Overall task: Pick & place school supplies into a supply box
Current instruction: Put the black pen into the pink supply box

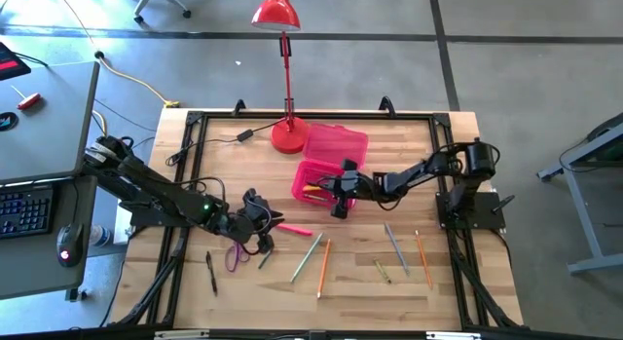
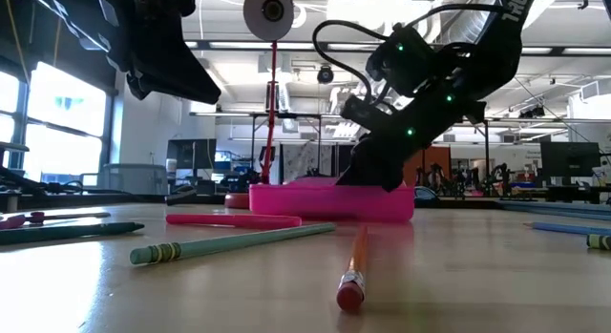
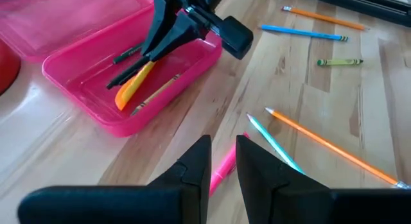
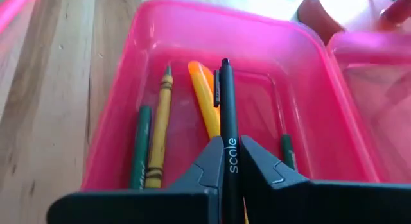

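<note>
The pink supply box point(image 1: 319, 180) sits open mid-table, its lid point(image 1: 337, 143) laid back toward the far edge. Inside lie an orange marker point(image 4: 204, 99), a yellow crayon point(image 4: 160, 131) and green crayons point(image 4: 140, 150). My right gripper point(image 1: 341, 192) reaches over the box from the right, shut on a black pen point(image 4: 225, 95). My left gripper point(image 1: 265, 226) hangs raised above a pink marker point(image 3: 225, 167) lying flat on the table. Its fingers are a narrow gap apart and touch nothing. The purple scissors point(image 1: 234, 254) lie near it. My right gripper pinches the black pen between its two fingers at the lettered stretch of the barrel point(image 4: 230, 161). The fingers slant down from the table's right, lying along the pen. The pen sticks out past the fingertips, and its free end point(image 3: 122, 77) points down into the box.
Loose on the table lie a green pencil point(image 1: 307, 257), an orange pencil point(image 1: 323, 265), a blue pencil point(image 1: 394, 245), another orange pencil point(image 1: 421, 254), a green crayon point(image 1: 383, 272) and a black pen point(image 1: 211, 272). A red desk lamp's base point(image 1: 289, 135) stands beside the lid.
</note>
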